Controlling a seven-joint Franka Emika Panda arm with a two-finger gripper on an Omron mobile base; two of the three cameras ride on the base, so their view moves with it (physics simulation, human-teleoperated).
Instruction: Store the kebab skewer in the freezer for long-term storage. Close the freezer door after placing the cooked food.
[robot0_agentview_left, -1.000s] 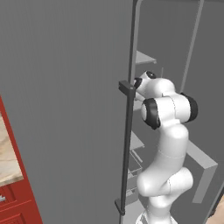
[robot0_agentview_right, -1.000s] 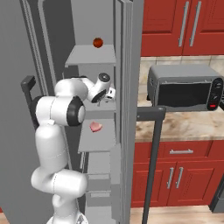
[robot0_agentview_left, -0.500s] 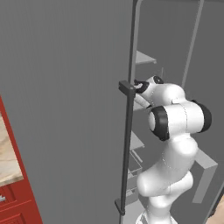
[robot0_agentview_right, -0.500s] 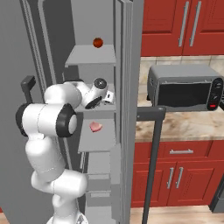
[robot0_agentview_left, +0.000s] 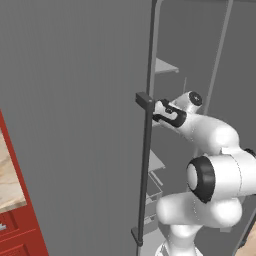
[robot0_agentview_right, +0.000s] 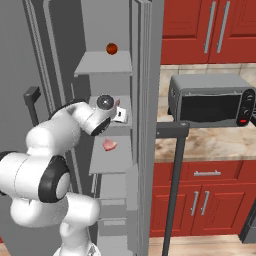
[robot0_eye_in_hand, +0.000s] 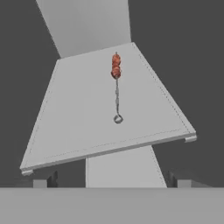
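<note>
Change since the earlier frames: arm folded back, elbow swung low and outward, wrist drawn toward the front of the freezer; fridge and kitchen unmoved.

Left base view. Freezer door (robot0_agentview_left: 75, 125): tall grey panel, swung open, dark vertical bar handle (robot0_agentview_left: 145, 170) at its edge. Gripper (robot0_agentview_left: 159, 111): dark, just beside the top bracket of that bar, aimed into the compartment; whether it touches the bar cannot be told.

Right base view. Freezer (robot0_agentview_right: 107, 150): narrow grey-shelved section, open. Round red fruit (robot0_agentview_right: 112, 48) on the top shelf; flat pink piece (robot0_agentview_right: 109, 145) on a lower shelf. Wrist at middle-shelf height. Beside the fridge: toaster oven (robot0_agentview_right: 210, 102) on a speckled tabletop (robot0_agentview_right: 210, 142), red cabinets (robot0_agentview_right: 210, 200) above and below.

Hand view. Kebab skewer (robot0_eye_in_hand: 116, 87): lying flat on a pale grey shelf (robot0_eye_in_hand: 70, 127), meat chunks at the far end, ring toward the shelf's front edge, well apart from the gripper. Finger tips stand wide apart at the bottom corners, holding nothing.

Step in hand, by judgement: placing is done and the arm clears the compartment. Next move calls for getting outside the door and pushing it fully shut.
</note>
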